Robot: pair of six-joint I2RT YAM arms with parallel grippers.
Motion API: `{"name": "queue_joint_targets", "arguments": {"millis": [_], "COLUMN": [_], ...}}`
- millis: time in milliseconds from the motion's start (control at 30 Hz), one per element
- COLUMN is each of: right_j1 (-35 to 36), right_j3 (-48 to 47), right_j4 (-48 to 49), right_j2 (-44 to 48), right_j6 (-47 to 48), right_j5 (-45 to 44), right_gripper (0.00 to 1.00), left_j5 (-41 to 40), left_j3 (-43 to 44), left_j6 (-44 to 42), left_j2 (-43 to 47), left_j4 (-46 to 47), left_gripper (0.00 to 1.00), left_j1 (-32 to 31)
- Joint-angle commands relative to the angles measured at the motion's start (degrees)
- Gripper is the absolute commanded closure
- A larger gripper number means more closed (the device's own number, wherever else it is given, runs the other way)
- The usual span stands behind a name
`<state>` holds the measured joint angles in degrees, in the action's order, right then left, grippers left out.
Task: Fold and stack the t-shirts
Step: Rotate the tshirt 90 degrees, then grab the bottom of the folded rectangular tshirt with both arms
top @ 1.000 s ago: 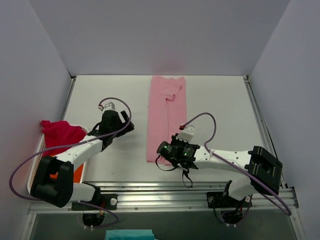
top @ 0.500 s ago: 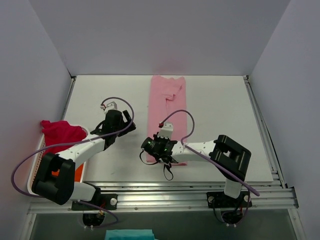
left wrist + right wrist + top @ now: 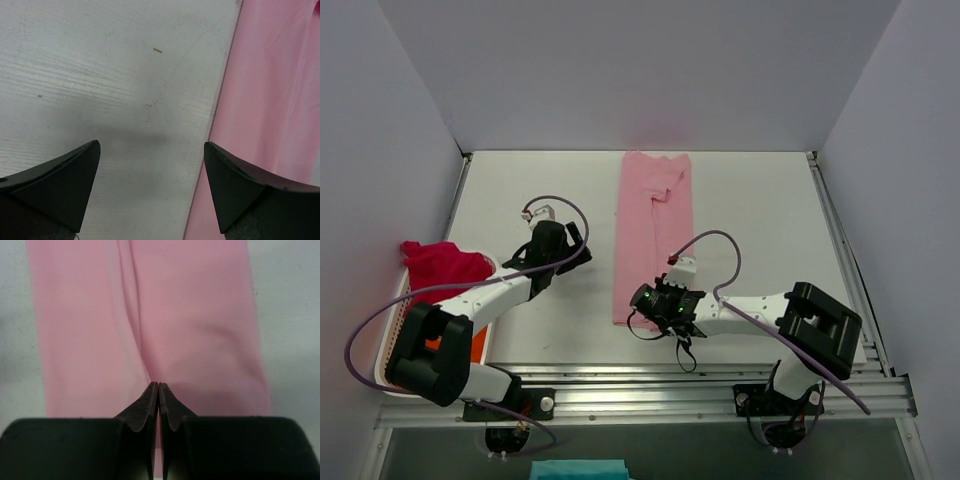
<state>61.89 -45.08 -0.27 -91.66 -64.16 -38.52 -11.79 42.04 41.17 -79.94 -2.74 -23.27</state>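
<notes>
White table [image 3: 760, 220], left claw [image 3: 150, 150] wide and empty, right claw [image 3: 158, 386] shut and empty just above light pink t-shirt [image 3: 655, 230].

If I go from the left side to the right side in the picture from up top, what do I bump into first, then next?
magenta-red t-shirt → left gripper → light pink t-shirt

A white bench [image 3: 760, 220] carries a white basket [image 3: 392, 322] at its left edge. A teal item [image 3: 578, 468] lies below the metal rail [image 3: 650, 378].
</notes>
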Motion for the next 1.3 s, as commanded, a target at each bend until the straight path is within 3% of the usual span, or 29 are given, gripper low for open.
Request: {"name": "queue_joint_targets", "arguments": {"millis": [0, 267, 300, 367, 400, 467, 667, 900, 1067, 1267], "right_j1": [-0.2, -0.2, -0.2, -0.1, -0.1, -0.2, -1.0, -2.8, -5.3, -6.4], "right_j3": [3.0, 2.2, 1.6, 0.4, 0.4, 0.7, 5.7, 20.6, 27.3, 26.3], "right_j4": [-2.8, -5.3, -8.2, -11.4, -14.3, -18.0, -26.9, -16.9, -5.6, 4.7], "right_j2": [4.1, 6.1, 6.9, 10.5, 12.1, 16.8, 29.5, 40.8, 39.5, 27.8], "right_j6": [-3.2, -3.5, -3.6, -4.3, -4.7, -5.8, -10.0, -8.2, -6.1, -5.1], "right_j5": [-2.2, -3.6, -5.4, -7.8, -9.8, -12.0, -13.1, -1.7, 5.8, 9.5], "right_gripper": [1.0, 1.0, 0.96, 0.57, 0.27, 0.01, 0.0, 0.04, 0.12, 0.18], "left_j5": [-0.2, 0.4, 0.5, 1.4, 2.2, 4.2, 6.4, 11.8, 11.8, 16.1], "left_j3": [2.2, 2.2, 2.1, 0.9, 0.2, -2.6, -9.3, -17.1, -17.0, -15.0], "left_j6": [-0.2, -0.2, -0.4, -0.5, 0.1, 0.7, 4.3, 9.0, 9.5, 10.1], "left_j2": [-0.7, 3.4, 4.6, 8.7, 10.0, 13.4, 18.3, 11.8, 5.4, -2.8], "left_j4": [1.8, -1.3, -2.1, -3.5, -4.5, -4.6, -3.9, 7.7, 13.7, 19.3], "left_gripper": [0.06, 0.07, 0.07, 0.06, 0.06, 0.06, 0.06, 0.06, 0.06, 0.07], "left_j1": [-0.3, -0.5, -0.8, -1.3, -1.9, -2.8, -9.0, -14.5, -16.5, -17.6]}}
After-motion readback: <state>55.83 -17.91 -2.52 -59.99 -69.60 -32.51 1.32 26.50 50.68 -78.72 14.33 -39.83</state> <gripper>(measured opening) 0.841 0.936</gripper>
